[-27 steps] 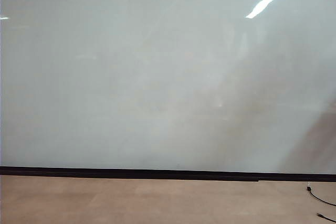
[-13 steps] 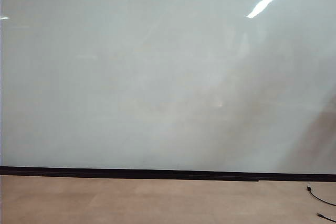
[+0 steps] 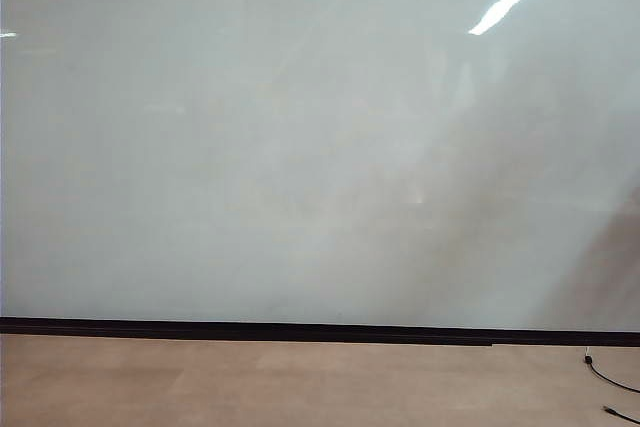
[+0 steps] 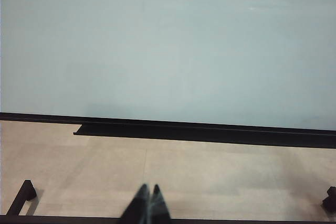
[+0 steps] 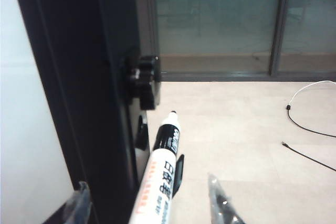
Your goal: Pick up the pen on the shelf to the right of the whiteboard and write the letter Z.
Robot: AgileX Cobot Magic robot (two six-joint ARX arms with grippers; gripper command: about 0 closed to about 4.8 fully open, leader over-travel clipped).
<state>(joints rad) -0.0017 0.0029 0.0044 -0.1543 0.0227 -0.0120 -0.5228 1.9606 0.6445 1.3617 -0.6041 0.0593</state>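
Right wrist view, right gripper (image 5: 152, 205) astride pen (image 5: 160, 174), left gripper (image 4: 147, 205) closed

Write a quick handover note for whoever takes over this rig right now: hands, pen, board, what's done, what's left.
Left hand: shut, parked low over the floor in front of the whiteboard, holding nothing.
Right hand: beside the board's dark frame, its clear fingers on either side of the pen; a firm grip cannot be confirmed.
Pen: uncapped, dark tip pointing away from the hand.
Done: the right hand has reached the pen.
Left: confirm the grip, carry the pen to the board, write the Z. The board shows no marks.
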